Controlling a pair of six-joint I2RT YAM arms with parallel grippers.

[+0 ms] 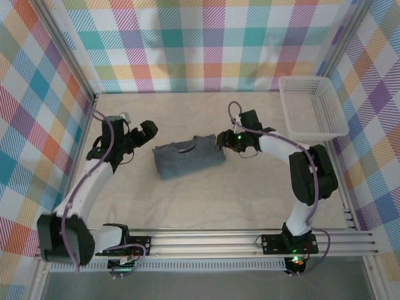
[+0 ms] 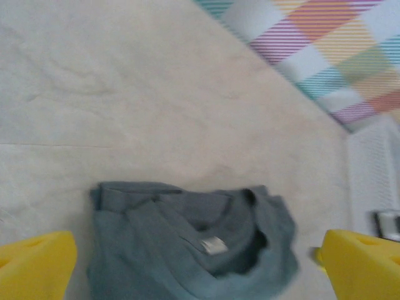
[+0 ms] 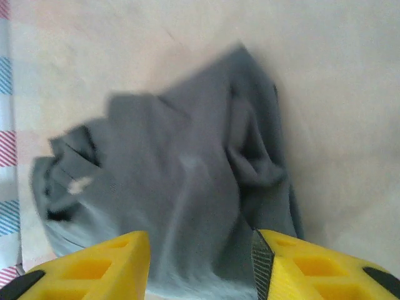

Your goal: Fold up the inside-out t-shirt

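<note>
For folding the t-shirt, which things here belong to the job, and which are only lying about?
Belongs to the job:
- the dark grey t-shirt, lying in a loose bundle with its white tag showing

Only lying about:
- the white basket, far right, apart from the shirt

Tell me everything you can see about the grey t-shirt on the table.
The t-shirt is dark slate-grey, soft and wrinkled, folded into a compact, roughly rectangular bundle lying near the middle of the pale table. Its collar opening and a small white tag face up. The right gripper hangs open at its right edge, contact unclear; the left gripper is open, apart from it.
</note>
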